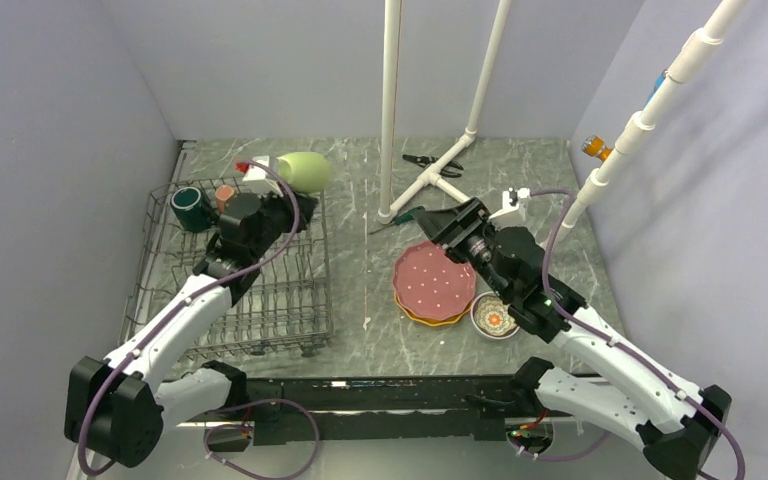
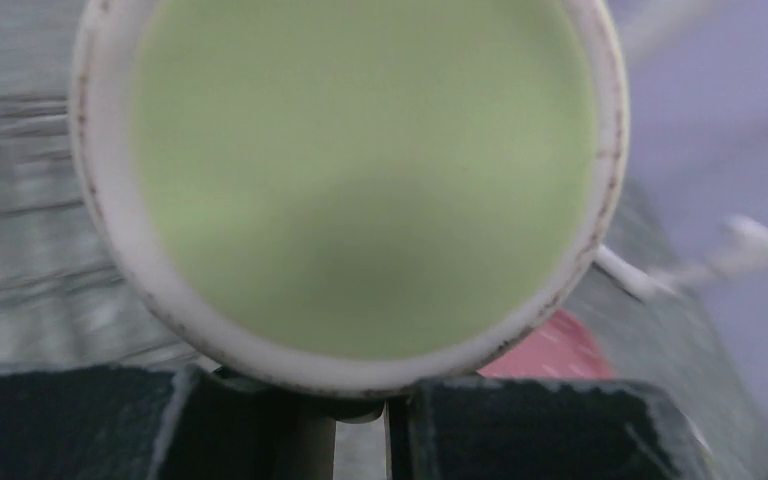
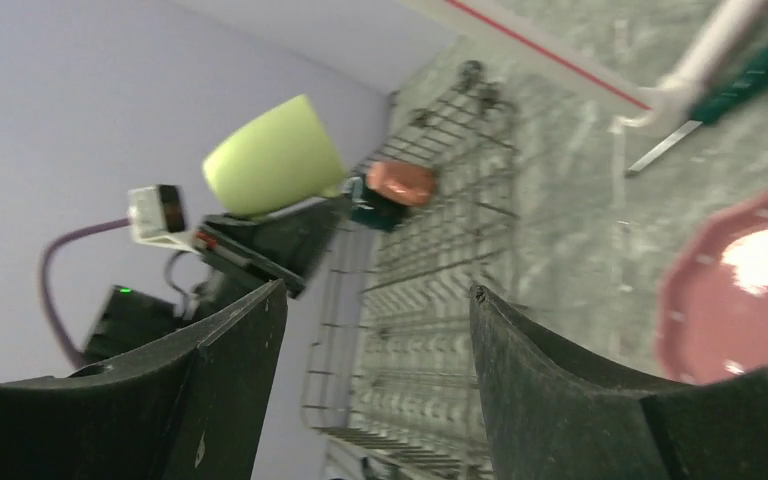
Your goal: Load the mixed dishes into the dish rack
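**rackwatcher:** ok so who's holding what right now?

**benchside:** The left gripper [image 2: 305,410] is pinched tight on the light green mug [image 1: 305,170], with the rim right at its pads. The mug is up in the air, tipped on its side, over the 1 o'clock corner of the dish rack [image 1: 160,300]. On the wrist cam you look straight into it. It's smooth matte green inside, and the off-white rim has little brown speckles.

**rackwatcher:** and the other arm?

**benchside:** The right gripper [image 3: 378,300] has its jaws spread wide with nothing between them. It hangs just off the 12 o'clock edge of the pink scalloped plate [image 1: 434,278]. That one's glossy with white dots, and it's stacked on the yellow-orange plate [image 1: 425,319], which only shows as a rim at 6 o'clock.

**rackwatcher:** anything crowding the rack?

**benchside:** The rack is grey wire with rows of tines, at 9 o'clock from the plates. The dark green mug [image 1: 191,208] and the salmon mug [image 1: 224,195] sit side by side in its 11 o'clock corner, close to the held mug. The white pipe frame [image 1: 390,100] stands at 3 o'clock from that mug. A green-handled screwdriver [image 1: 397,219] lies by its foot, right next to the right gripper. Black pliers [image 1: 430,163] are further back, at 12 o'clock from the plates. The floral bowl [image 1: 495,317] touches the plate stack at 4 o'clock. Everything sits on a grey-green marbled table [image 1: 360,290].
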Robot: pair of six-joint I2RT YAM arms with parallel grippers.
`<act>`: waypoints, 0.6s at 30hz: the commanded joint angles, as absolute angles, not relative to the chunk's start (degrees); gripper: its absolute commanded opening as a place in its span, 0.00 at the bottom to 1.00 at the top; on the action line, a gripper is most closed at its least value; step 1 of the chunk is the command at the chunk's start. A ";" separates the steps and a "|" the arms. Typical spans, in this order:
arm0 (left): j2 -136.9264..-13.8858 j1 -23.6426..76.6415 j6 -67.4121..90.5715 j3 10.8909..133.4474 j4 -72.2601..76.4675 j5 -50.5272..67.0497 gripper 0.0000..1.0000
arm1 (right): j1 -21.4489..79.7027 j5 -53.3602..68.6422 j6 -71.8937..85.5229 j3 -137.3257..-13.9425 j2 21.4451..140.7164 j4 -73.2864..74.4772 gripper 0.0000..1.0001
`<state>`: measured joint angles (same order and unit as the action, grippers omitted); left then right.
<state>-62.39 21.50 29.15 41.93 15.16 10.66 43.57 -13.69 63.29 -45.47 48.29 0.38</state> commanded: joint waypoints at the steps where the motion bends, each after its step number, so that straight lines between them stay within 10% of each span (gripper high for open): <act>1: -60.91 20.28 23.84 49.19 -3.56 -24.24 0.00 | 43.16 -21.61 58.45 -46.08 43.63 13.30 0.68; 18: -91.47 13.10 28.21 70.66 -17.43 -23.37 0.00 | 42.99 -30.73 49.24 -47.38 34.10 19.08 0.69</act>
